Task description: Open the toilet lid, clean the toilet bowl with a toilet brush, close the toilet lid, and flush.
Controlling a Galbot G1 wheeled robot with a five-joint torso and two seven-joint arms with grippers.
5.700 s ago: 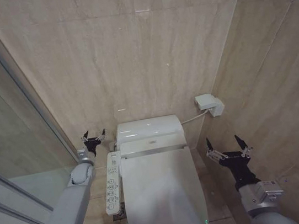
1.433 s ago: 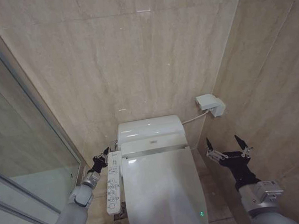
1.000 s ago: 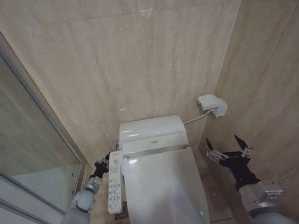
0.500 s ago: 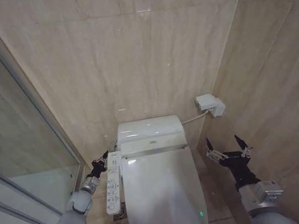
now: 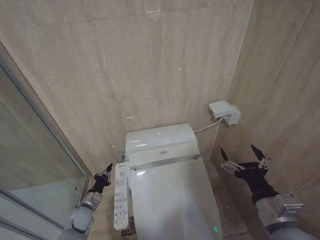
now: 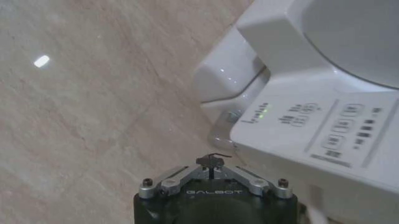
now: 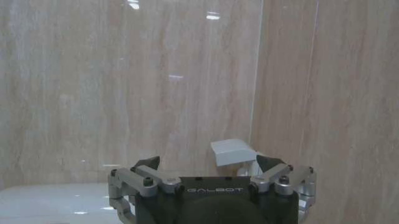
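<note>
Glossy white plastic, the toilet lid lies closed. The left gripper hangs clenched just beside the flat button panel; the right gripper hovers released near the beige tile wall.

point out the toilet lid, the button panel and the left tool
large glossy white oval plastic toilet lid (image 5: 173, 207), head view, middle of its closed top.
white button panel (image 5: 120, 196), head view, its button face.
left tool (image 5: 103, 177), head view, between its fingertips, beside the panel's far end.
</note>
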